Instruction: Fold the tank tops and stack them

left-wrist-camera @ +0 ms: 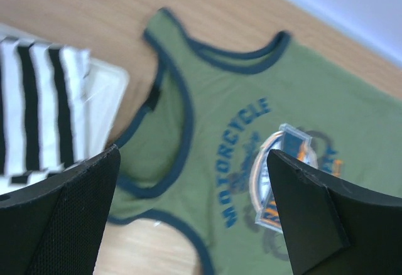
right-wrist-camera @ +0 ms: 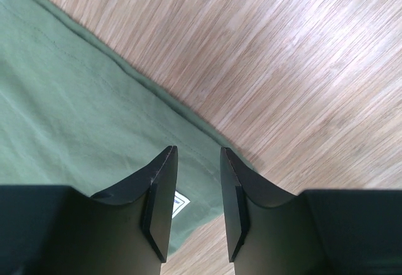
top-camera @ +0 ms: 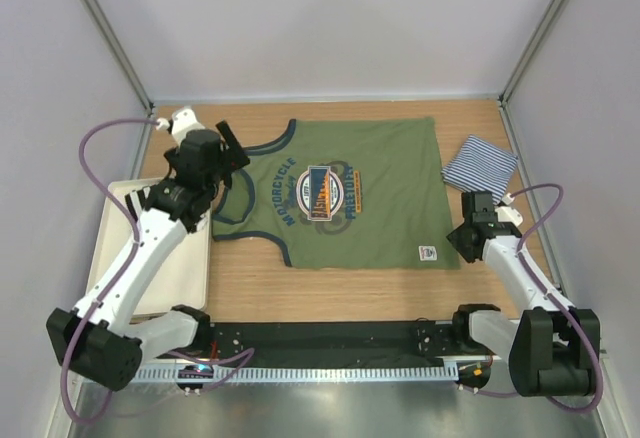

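Observation:
The olive green tank top (top-camera: 350, 193) lies spread flat mid-table, navy trim and chest lettering facing up. The striped tank top (top-camera: 480, 165) sits folded at the back right. My left gripper (top-camera: 232, 150) hovers wide open over the green top's shoulder straps. In the left wrist view the left gripper (left-wrist-camera: 193, 156) has nothing between its fingers, and the green top (left-wrist-camera: 251, 130) is below. My right gripper (top-camera: 463, 238) is at the green top's near right hem corner. The right gripper (right-wrist-camera: 198, 152) is partly open above the hem (right-wrist-camera: 94, 99), gripping nothing.
A white tray (top-camera: 180, 268) lies at the left under my left arm. Something with broad black and white stripes (left-wrist-camera: 38, 112) shows by the tray rim (left-wrist-camera: 107, 93); what it is I cannot tell. Grey walls close in the wooden table (top-camera: 330, 283).

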Controlling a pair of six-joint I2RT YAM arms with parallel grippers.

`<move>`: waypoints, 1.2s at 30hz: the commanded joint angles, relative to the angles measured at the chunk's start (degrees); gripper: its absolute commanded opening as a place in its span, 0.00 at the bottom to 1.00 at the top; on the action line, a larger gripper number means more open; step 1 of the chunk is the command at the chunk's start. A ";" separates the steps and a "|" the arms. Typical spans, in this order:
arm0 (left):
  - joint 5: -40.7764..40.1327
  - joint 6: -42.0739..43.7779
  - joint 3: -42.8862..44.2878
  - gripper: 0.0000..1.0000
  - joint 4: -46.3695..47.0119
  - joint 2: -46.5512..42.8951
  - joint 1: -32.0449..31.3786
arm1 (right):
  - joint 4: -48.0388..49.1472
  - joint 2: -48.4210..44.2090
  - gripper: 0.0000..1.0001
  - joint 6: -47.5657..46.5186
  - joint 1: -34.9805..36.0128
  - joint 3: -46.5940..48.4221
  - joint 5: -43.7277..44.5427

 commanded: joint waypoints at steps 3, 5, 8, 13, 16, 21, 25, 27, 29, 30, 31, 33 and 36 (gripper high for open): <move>-8.32 -7.28 -15.77 1.00 2.46 -12.37 0.36 | 2.99 -2.04 0.40 -0.40 -1.20 0.29 -0.99; 1.25 -6.57 -19.23 0.95 5.98 -15.20 0.36 | 3.08 -2.22 0.42 -0.75 -1.20 0.20 -2.75; 13.39 -9.03 -21.17 0.94 4.17 -15.66 0.19 | 1.94 -1.25 0.44 -1.19 -1.20 0.90 -2.32; 18.24 -13.77 -23.80 0.83 -0.33 -15.03 -4.80 | 0.18 2.26 0.44 -1.28 -1.20 0.47 -2.84; 18.33 -16.06 -26.79 0.83 -0.42 -16.00 -9.02 | 1.93 3.49 0.42 -0.40 -1.20 -1.20 -5.39; 15.87 -19.05 -28.73 0.89 -0.51 -14.61 -16.50 | 0.80 4.55 0.40 0.91 -1.20 -1.91 -5.49; 12.89 -20.81 -28.21 0.96 -0.60 -10.92 -24.05 | -2.98 2.10 0.43 1.01 -1.20 -1.21 -2.67; 10.61 -21.86 -27.33 0.96 -0.51 -8.55 -26.26 | -3.33 -0.01 0.53 0.92 -1.20 -1.38 -3.46; 9.63 -22.57 -26.37 0.96 -0.60 -7.14 -28.98 | -5.43 -0.98 0.57 1.62 -1.20 -0.94 -2.50; 8.93 -23.01 -26.01 0.95 -0.51 -5.74 -30.38 | -6.40 -2.03 0.57 2.58 -1.20 -0.59 -1.71; 8.66 -23.27 -25.75 0.95 -0.51 -5.20 -30.92 | -7.54 -2.65 0.57 3.20 -1.20 -0.42 -0.92; 8.40 -23.80 -25.22 0.95 -0.25 -3.88 -31.89 | -10.97 -3.88 0.56 4.34 -1.20 -0.15 -0.12; 8.40 -23.89 -25.39 0.95 0.63 -2.57 -32.24 | -13.62 -6.34 0.55 6.36 -1.20 -0.67 1.55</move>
